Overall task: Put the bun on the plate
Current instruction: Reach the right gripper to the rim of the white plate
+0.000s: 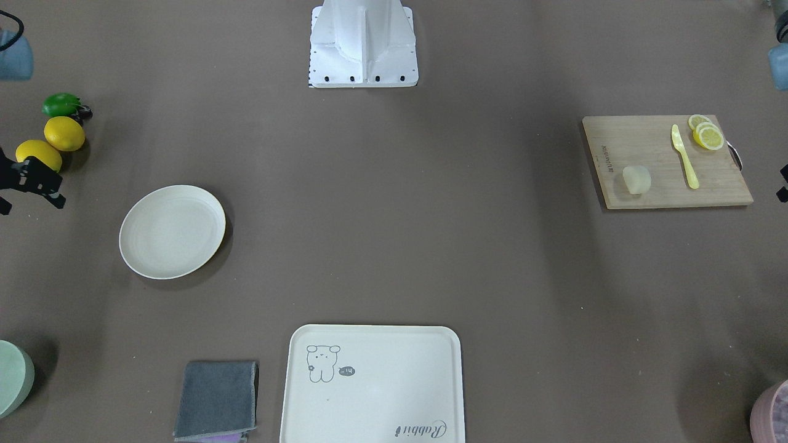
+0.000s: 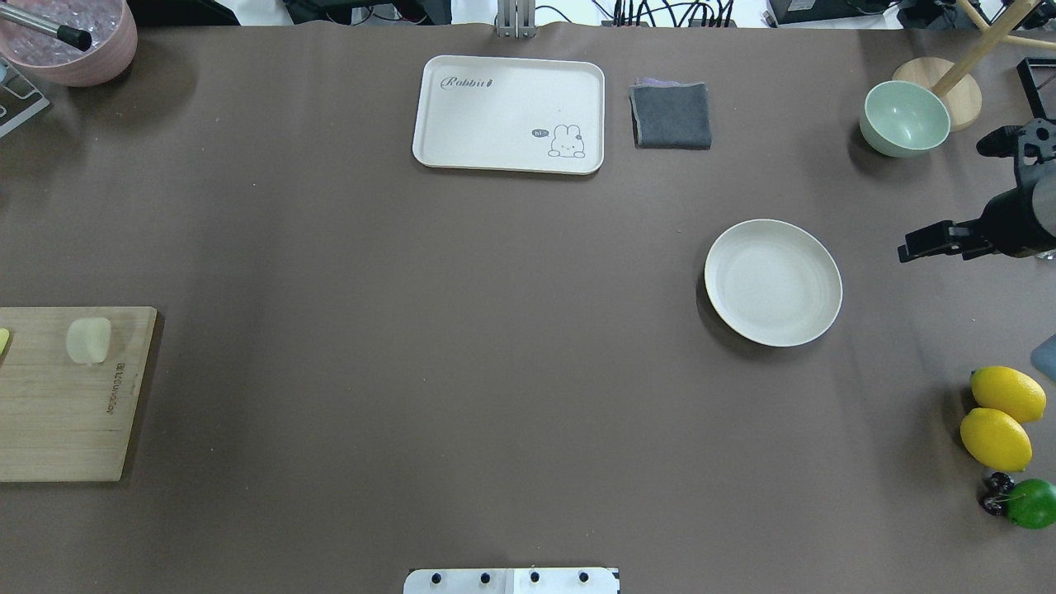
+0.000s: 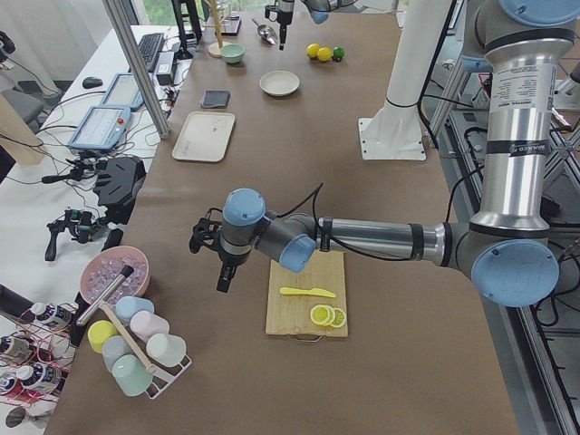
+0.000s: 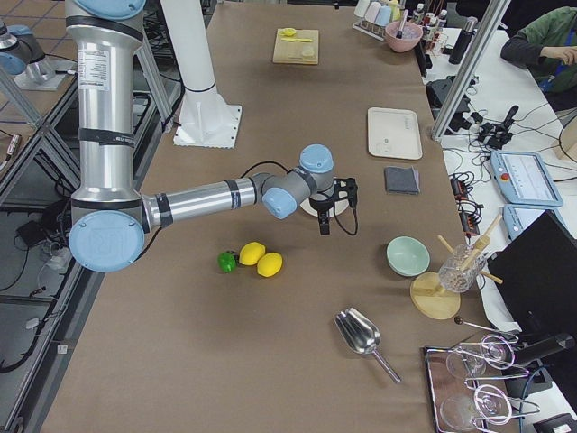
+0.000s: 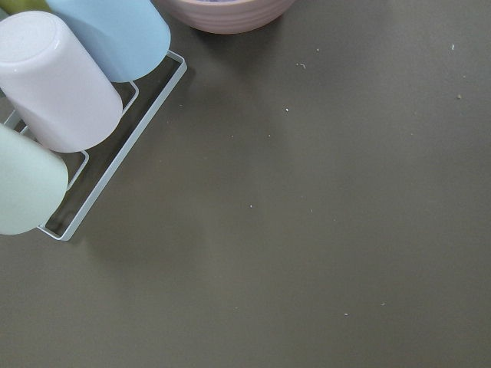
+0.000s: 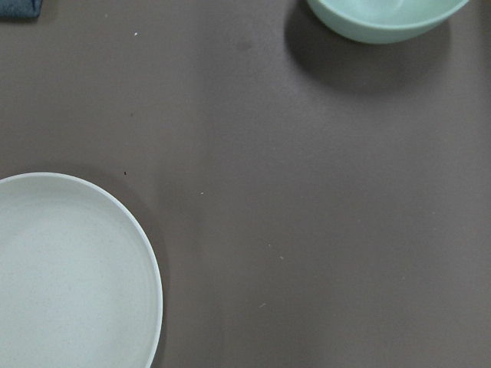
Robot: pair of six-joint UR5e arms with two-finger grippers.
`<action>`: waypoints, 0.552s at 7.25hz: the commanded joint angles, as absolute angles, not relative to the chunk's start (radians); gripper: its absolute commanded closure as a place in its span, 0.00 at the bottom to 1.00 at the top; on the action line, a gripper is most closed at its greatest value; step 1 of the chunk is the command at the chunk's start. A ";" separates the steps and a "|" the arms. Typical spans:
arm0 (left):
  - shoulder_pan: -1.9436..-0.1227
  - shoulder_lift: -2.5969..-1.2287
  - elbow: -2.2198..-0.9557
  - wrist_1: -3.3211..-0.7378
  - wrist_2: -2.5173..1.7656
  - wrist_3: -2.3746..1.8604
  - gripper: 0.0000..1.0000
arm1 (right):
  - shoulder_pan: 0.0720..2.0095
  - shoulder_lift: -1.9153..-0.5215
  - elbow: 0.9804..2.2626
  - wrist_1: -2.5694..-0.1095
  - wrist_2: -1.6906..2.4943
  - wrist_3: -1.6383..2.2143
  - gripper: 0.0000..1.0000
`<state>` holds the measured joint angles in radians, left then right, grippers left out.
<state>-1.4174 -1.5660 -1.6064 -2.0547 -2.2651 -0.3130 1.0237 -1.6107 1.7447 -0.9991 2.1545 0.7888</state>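
The bun (image 1: 636,179) (image 2: 89,339) lies small and pale on the wooden cutting board (image 1: 652,144). Far across the table, the round off-white plate (image 1: 172,231) (image 2: 773,282) (image 6: 69,276) holds nothing. My right gripper (image 1: 58,200) (image 2: 907,250) (image 4: 325,225) hangs above the table just outside the plate's rim, and it is open. My left gripper (image 3: 222,279) hovers over bare table between the board and the cup rack, away from the bun. It is open too.
On the board lie a yellow knife (image 1: 684,157) and lemon slices (image 1: 707,134). Two lemons (image 1: 64,133) and a lime (image 1: 60,104) sit near the right gripper. A cream tray (image 1: 394,381), grey cloth (image 1: 217,399), green bowl (image 2: 903,118), pink bowl (image 2: 70,37) and cup rack (image 5: 77,115) line the far side.
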 commanded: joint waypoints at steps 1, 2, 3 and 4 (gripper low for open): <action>-1.417 -1.574 -1.611 -2.057 -2.266 -0.356 0.02 | 0.890 -1.611 1.602 -0.717 2.067 0.989 0.00; -1.417 -1.575 -1.612 -2.057 -2.266 -0.356 0.02 | 0.824 -1.608 1.600 -0.695 2.009 1.059 0.00; -1.417 -1.577 -1.608 -2.057 -2.266 -0.356 0.02 | 0.802 -1.576 1.603 -0.695 1.999 1.113 0.00; -1.417 -1.580 -1.605 -2.057 -2.266 -0.354 0.02 | 0.787 -1.559 1.600 -0.695 1.991 1.124 0.00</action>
